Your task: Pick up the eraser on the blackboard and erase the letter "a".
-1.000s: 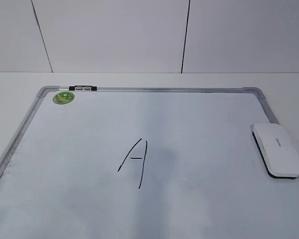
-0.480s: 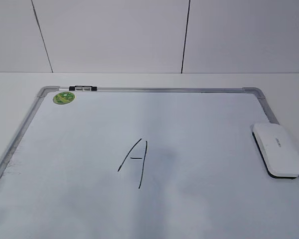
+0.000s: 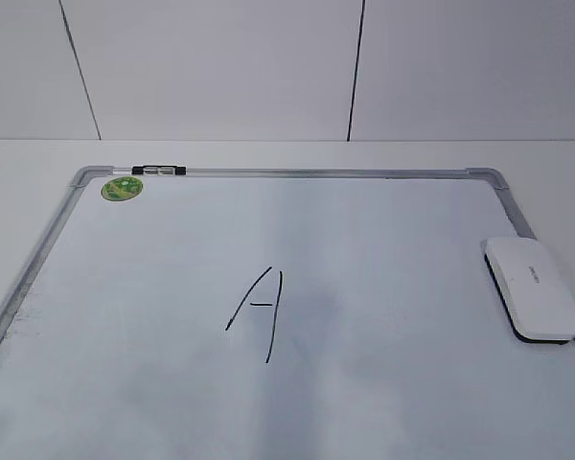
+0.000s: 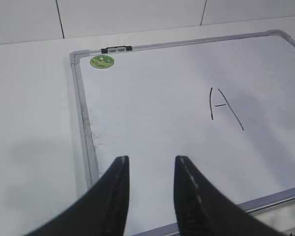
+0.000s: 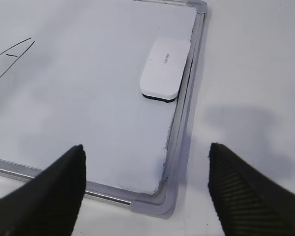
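The white eraser (image 3: 535, 287) lies flat at the right edge of the blackboard (image 3: 316, 173), against its grey frame. The right wrist view has the eraser (image 5: 164, 69) well ahead of my right gripper (image 5: 146, 147), which hangs open above the board's near right corner. My left gripper (image 4: 151, 160) is open and holds nothing, over the board's near left part (image 4: 83, 113). A tall capital "A" (image 3: 262, 309) is drawn mid-board. No lowercase letter "a" shows in any view. Neither arm appears in the exterior view.
A round green sticker (image 3: 122, 189) and a small black-and-clear marker clip (image 3: 159, 171) sit at the board's far left corner. A faint grey smudge (image 3: 316, 307) lies right of the capital "A". White tabletop surrounds the board, with a tiled wall behind.
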Controlling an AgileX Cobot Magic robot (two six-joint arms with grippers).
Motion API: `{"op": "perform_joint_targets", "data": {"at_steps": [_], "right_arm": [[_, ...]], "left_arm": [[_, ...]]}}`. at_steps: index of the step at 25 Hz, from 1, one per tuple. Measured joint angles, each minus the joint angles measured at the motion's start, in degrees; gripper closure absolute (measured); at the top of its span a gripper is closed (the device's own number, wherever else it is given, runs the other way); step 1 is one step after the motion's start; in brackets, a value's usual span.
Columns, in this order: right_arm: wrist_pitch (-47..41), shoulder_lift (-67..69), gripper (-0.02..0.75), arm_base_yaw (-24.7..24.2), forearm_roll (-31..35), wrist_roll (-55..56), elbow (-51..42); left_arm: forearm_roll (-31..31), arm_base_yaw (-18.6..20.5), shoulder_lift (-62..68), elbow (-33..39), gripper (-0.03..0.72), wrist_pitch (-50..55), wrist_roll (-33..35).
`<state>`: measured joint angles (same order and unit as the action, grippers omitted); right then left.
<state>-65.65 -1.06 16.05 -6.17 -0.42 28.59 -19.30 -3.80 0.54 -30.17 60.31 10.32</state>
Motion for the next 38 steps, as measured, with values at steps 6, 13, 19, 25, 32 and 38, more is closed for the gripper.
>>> {"op": "perform_joint_targets", "data": {"at_steps": [6, 13, 19, 25, 32, 38], "right_arm": [[0.00, 0.00, 0.146, -2.58, -0.09, 0.00, 0.00], [0.00, 0.00, 0.146, -10.53, -0.09, 0.00, 0.00], [0.00, 0.00, 0.146, -12.85, -0.09, 0.00, 0.00], [0.00, 0.00, 0.146, -12.85, -0.09, 0.09, 0.00], [0.00, 0.00, 0.146, -12.85, -0.09, 0.09, 0.00], [0.00, 0.00, 0.146, -12.85, -0.09, 0.09, 0.00]], "left_arm": [[0.00, 1.77, 0.00, 0.00, 0.453, 0.00, 0.00], [0.00, 6.20, 0.00, 0.00, 0.453, 0.00, 0.00], [0.00, 8.44, 0.00, 0.00, 0.435, 0.00, 0.00], [0.00, 8.68, 0.00, 0.00, 0.449, 0.00, 0.00], [0.00, 8.68, 0.00, 0.00, 0.450, 0.00, 0.00], [0.00, 8.68, 0.00, 0.00, 0.450, 0.00, 0.00]]}}
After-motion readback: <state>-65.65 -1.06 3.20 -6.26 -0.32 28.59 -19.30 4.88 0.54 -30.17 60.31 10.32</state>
